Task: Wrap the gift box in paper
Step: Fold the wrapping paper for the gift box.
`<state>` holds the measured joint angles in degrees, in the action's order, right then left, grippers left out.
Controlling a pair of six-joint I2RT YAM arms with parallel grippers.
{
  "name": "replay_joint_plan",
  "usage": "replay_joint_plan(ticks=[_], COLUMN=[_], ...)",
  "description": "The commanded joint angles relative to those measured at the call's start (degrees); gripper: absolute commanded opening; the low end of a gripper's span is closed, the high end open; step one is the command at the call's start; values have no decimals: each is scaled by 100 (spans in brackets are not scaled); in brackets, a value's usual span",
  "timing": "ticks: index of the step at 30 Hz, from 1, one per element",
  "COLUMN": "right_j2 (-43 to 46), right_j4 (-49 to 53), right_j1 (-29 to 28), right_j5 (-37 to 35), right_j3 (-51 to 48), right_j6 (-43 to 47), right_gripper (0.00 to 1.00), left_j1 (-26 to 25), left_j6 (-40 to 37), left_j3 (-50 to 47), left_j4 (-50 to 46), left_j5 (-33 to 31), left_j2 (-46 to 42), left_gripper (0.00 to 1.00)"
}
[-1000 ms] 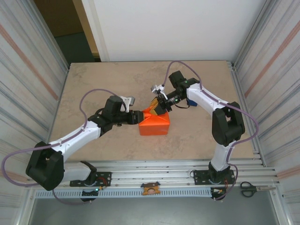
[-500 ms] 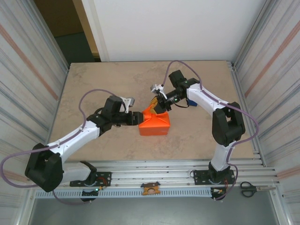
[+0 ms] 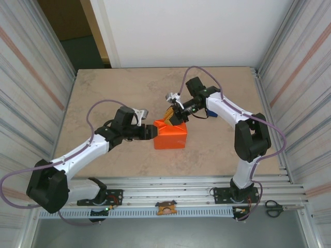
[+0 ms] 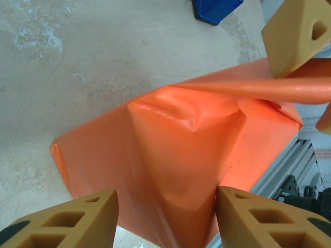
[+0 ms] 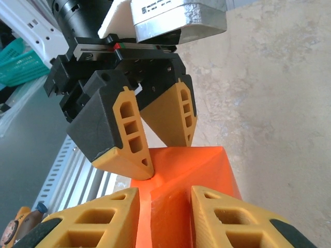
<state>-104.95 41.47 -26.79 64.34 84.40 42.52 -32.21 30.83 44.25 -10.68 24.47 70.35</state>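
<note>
Paper [image 3: 170, 138], bright orange, is wrapped round the gift box, so the box itself is hidden inside. The bundle sits in the middle of the table [image 3: 103, 93], between the two arms.

At its left end the paper is folded into a pointed flap. The left gripper [image 3: 151, 130] is right at that end. Its yellow fingers [image 4: 93, 219] are partly apart with the flap between them. I cannot tell if they are squeezing it.

At the far top edge, the right gripper [image 3: 173, 118] has its fingers close together, pinching a raised strip of paper [image 4: 258, 88].

The right wrist view shows small dark print on the white part [image 5: 155, 6] of the left gripper. It is too blurry to read.

A blue thing [image 4: 214, 8] lies on the table to the right of the bundle. Black scissors [image 3: 274, 208] lie on the metal rail, well apart.
</note>
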Motion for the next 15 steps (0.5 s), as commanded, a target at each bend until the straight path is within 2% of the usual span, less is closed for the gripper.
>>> replay_joint_plan(ticks=[1, 15], right_j2=[267, 387], right_j4=[296, 677], right_j1=[-55, -108], right_j5=[127, 119], right_j3=[-118, -544], right_j6=[181, 538], right_gripper=[32, 33], left_j1=[43, 48], left_j6=[94, 244], left_j3=[-74, -195], left_j4=[-81, -57], left_j5=[-46, -39], left_j2=[78, -144], left_gripper=[52, 51])
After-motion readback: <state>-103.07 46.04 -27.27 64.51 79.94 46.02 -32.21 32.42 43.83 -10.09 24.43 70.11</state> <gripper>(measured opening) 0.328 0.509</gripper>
